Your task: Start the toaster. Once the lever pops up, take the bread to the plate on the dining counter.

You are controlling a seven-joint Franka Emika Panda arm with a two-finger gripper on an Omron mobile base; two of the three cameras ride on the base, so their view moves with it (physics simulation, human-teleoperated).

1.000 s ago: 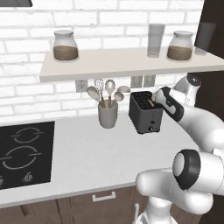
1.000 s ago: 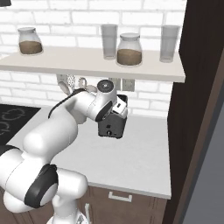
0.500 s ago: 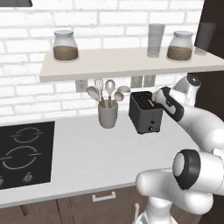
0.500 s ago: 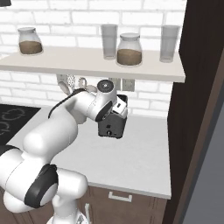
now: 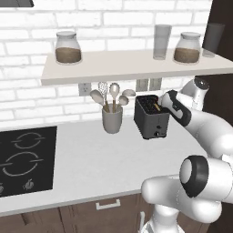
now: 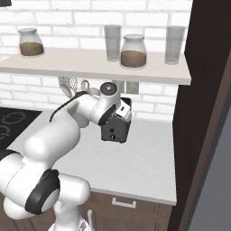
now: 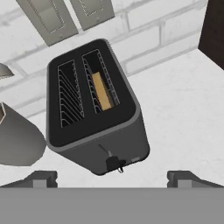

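Nothing has shifted over the last second: two-finger gripper [image 7: 112,177] still hovers above small dark grey-black boxy toaster [image 7: 94,111], jaws spread wide, holding nothing. Tan slice of bread [image 7: 101,91] sits down in one slot; toaster stands on grey-white counter [image 5: 100,159]. Lever apparently already pressed. No readable brands or writing

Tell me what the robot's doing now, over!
Gripper open, empty, poised above the toaster. Bread sits in one slot, lever already pressed. Utensil cup stands beside the toaster, not in the way.
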